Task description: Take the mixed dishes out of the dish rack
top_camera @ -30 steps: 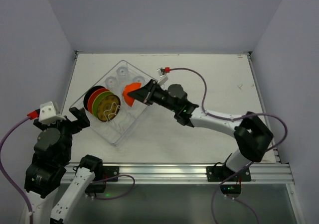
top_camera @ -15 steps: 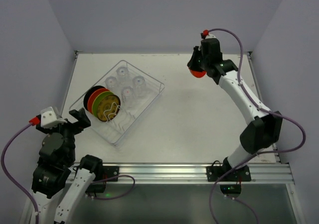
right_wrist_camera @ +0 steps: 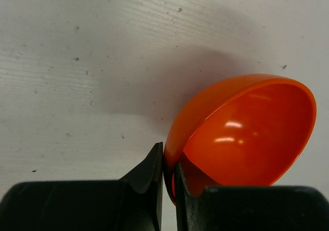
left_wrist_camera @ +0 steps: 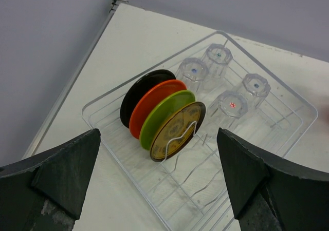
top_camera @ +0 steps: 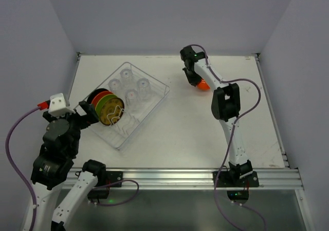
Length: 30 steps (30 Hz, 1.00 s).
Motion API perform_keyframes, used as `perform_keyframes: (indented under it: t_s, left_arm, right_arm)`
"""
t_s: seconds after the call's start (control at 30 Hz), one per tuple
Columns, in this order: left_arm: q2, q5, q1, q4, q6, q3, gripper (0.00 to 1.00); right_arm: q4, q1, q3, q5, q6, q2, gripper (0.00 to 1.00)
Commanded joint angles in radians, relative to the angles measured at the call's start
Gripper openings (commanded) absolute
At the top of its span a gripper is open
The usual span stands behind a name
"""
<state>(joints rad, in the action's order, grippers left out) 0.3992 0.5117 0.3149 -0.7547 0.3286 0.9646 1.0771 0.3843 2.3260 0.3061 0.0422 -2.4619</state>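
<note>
The wire dish rack (top_camera: 134, 126) sits left of centre. In it stand black (left_wrist_camera: 138, 93), orange-red (left_wrist_camera: 153, 105), green (left_wrist_camera: 165, 115) and yellow patterned (left_wrist_camera: 179, 131) plates on edge, with several clear glasses (left_wrist_camera: 230, 105) upside down behind them. My left gripper (top_camera: 87, 113) is open and empty at the rack's near-left side, above the plates (top_camera: 105, 107). My right gripper (top_camera: 198, 81) is shut on the rim of the orange-red bowl (top_camera: 204, 85), low over the table at the far middle-right. In the right wrist view the fingers (right_wrist_camera: 149, 177) pinch the bowl (right_wrist_camera: 247, 133) at its wall, tilted.
The white table (top_camera: 195, 133) is walled by grey panels at the back and sides. A metal rail (top_camera: 169, 177) runs along the near edge by the arm bases. The right arm's purple cable (top_camera: 247, 82) loops over the far right.
My right gripper has carried the bowl out of the rack to the far right side and then down toward the table. My left gripper has moved closer to the rack.
</note>
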Motion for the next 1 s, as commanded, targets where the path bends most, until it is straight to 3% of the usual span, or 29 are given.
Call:
perform_keyframes:
  t_s: [0.0,0.17,0.27,0.3,0.47,0.67,0.87,0.93,0.97]
  left_arm:
    - [0.05,-0.062,0.004,-0.055,-0.023,0.046,1.0]
    - [0.081,-0.056,0.004,-0.058,-0.025,0.031,1.0]
    - [0.125,-0.067,0.004,-0.084,-0.028,0.057,1.0]
    - [0.15,-0.07,0.004,-0.093,-0.028,0.066,1.0]
    - [0.199,-0.081,0.004,-0.141,-0.028,0.111,1.0]
    - [0.227,-0.099,0.004,-0.163,-0.025,0.12,1.0]
    - [0.375,-0.119,0.006,-0.152,-0.056,0.163,1.0]
    - [0.446,-0.09,0.006,-0.147,-0.066,0.183,1.0]
    - [0.469,-0.085,0.006,-0.138,-0.078,0.183,1.0]
  right_arm:
    - [0.038,0.027,0.07,0.083,-0.136,0.017,0.0]
    - [-0.026,0.065,0.018,0.157,-0.15,0.008,0.0]
    - [-0.028,0.082,0.013,0.171,-0.15,-0.002,0.11]
    - [-0.035,0.084,0.003,0.172,-0.145,0.0,0.21]
    - [-0.072,0.085,-0.066,0.139,-0.113,0.046,0.27]
    - [-0.097,0.087,-0.129,0.13,-0.074,0.181,0.36]
    - [-0.094,0.064,-0.214,0.097,0.043,0.482,0.44]
    - [-0.146,0.054,-0.357,0.061,0.08,0.613,0.59]
    - [-0.181,0.054,-0.428,0.042,0.109,0.765,0.74]
